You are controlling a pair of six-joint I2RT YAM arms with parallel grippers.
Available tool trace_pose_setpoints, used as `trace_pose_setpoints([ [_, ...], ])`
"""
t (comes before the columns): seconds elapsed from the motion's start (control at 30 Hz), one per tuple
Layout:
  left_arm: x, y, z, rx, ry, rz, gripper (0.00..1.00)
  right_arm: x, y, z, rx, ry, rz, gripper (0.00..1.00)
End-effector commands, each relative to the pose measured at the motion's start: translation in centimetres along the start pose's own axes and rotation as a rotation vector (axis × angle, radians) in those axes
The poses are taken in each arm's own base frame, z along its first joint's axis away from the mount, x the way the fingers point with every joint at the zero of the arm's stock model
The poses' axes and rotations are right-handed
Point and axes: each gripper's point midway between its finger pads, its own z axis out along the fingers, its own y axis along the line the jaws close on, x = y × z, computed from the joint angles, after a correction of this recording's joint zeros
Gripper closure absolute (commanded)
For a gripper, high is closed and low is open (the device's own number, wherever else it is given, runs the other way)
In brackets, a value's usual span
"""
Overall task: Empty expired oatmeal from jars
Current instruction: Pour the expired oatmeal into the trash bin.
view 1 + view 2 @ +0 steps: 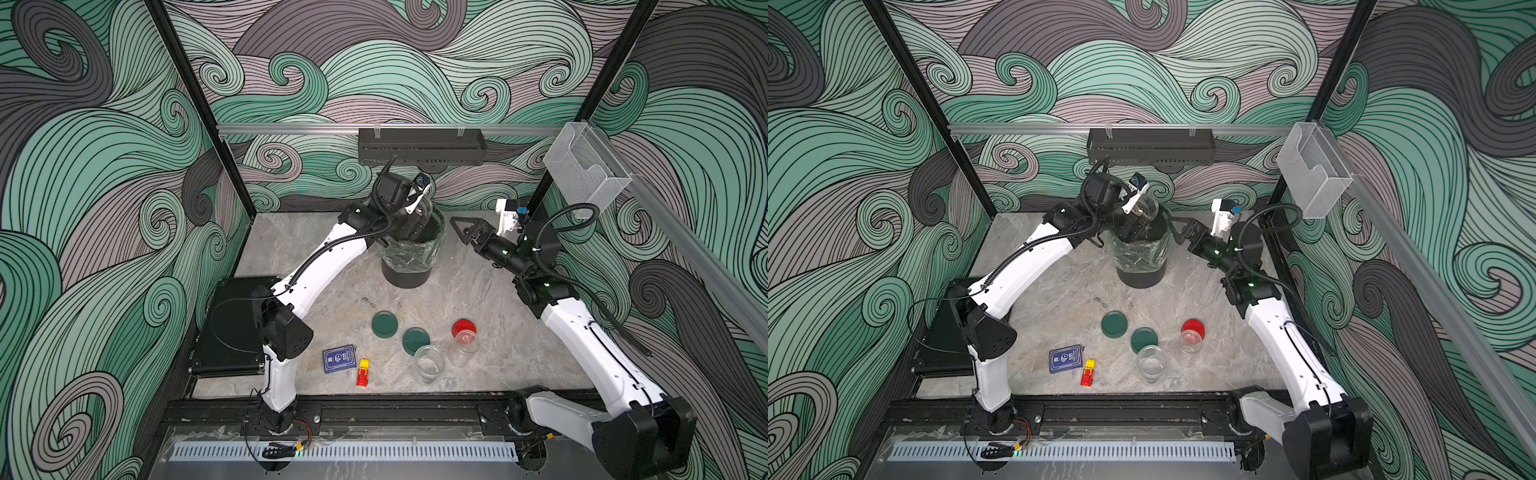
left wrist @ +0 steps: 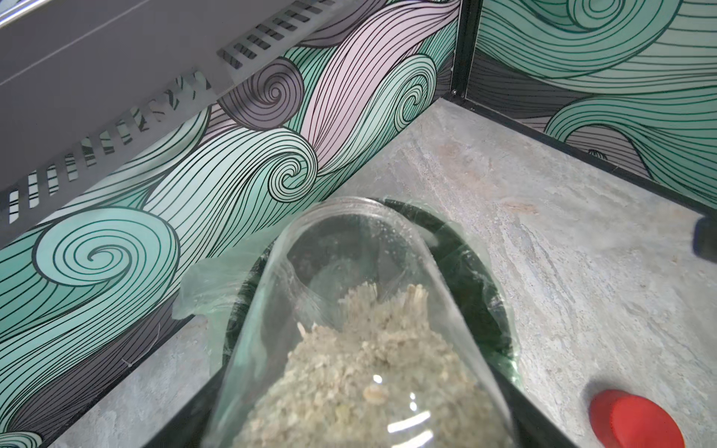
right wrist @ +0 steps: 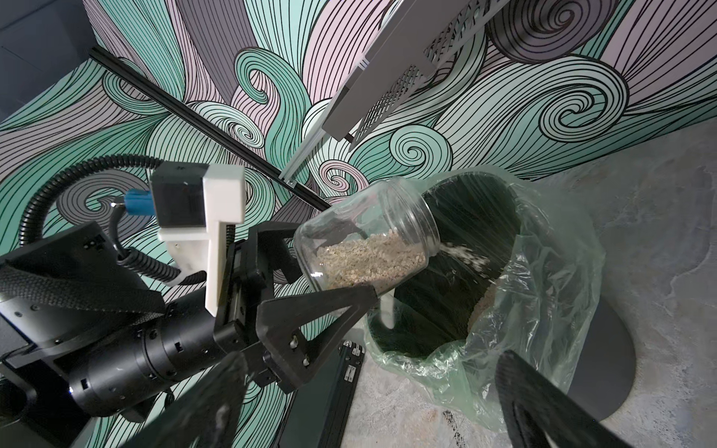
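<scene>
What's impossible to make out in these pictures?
- Inside the bin: top views, hidden by left gripper and held jar.
- Print on the card box: top views, too small.
- Base of the held jar: left wrist view, cut off by the edge.
- Whether the table jars are quite empty: top views, too small.

In both top views the left claw (image 1: 423, 212) is mostly buried under its own wrist and camera, with only a sliver of the tilted jar (image 1: 1148, 208) showing over the bin (image 1: 409, 278) (the claw's far finger vanishes behind the glass in the right wrist view). The left wrist view cuts off the jar's base and part of the red lid (image 2: 636, 421), and in the right wrist view the spilling oatmeal (image 3: 463, 256) is a blurred streak. In its own wrist view the right claw (image 3: 370, 358) is two out-of-focus fingers (image 3: 543, 399) cropped at the edge, and in the top views the blue card box (image 1: 339, 358) bears print too small to read.
</scene>
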Motion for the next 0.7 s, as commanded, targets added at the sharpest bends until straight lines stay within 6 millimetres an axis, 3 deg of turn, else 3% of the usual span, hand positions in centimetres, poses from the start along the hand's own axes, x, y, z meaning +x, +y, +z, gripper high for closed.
trace_pose_setpoints([
  [0.0, -1.95, 1.04, -0.85, -0.02, -0.037, -0.037, 1.0, -0.38, 0.49, -0.07, -0.026, -0.013, -0.01, 0.01],
  [0.67, -1.12, 1.07, -0.12, 0.018, 0.045, -0.089, 1.0, -0.34, 0.18, -0.02, -0.023, -0.01, -0.003, 0.01],
])
